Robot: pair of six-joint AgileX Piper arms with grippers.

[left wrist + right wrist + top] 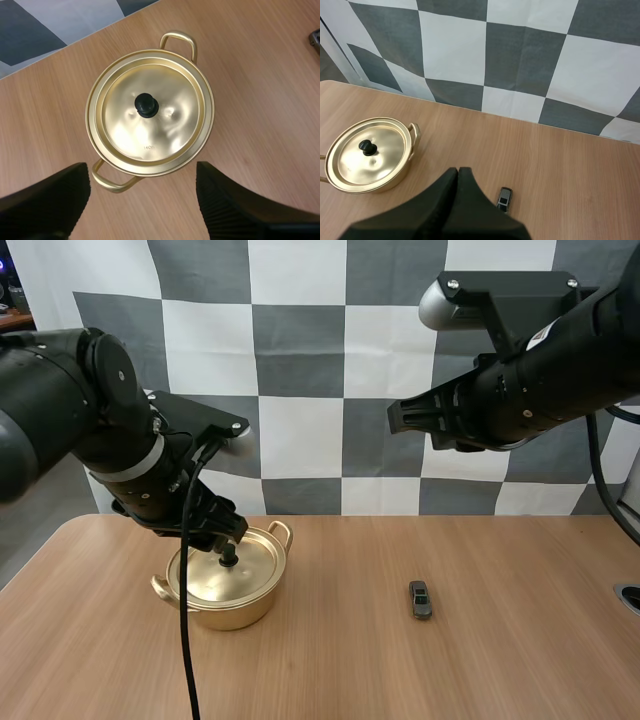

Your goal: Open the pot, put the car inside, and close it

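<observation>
A gold pot stands on the left half of the table, its lid on and closed, with a black knob in the middle. My left gripper hovers just above the knob; its fingers stand wide apart, open, with nothing held. A small dark grey toy car lies on the table right of centre. My right gripper hangs high above the table, shut on nothing, its fingers pressed into one wedge with the car far below it.
The wooden table is bare around the pot and the car. A round dark fitting sits at the table's right edge. The pot's two loop handles stick out at opposite sides.
</observation>
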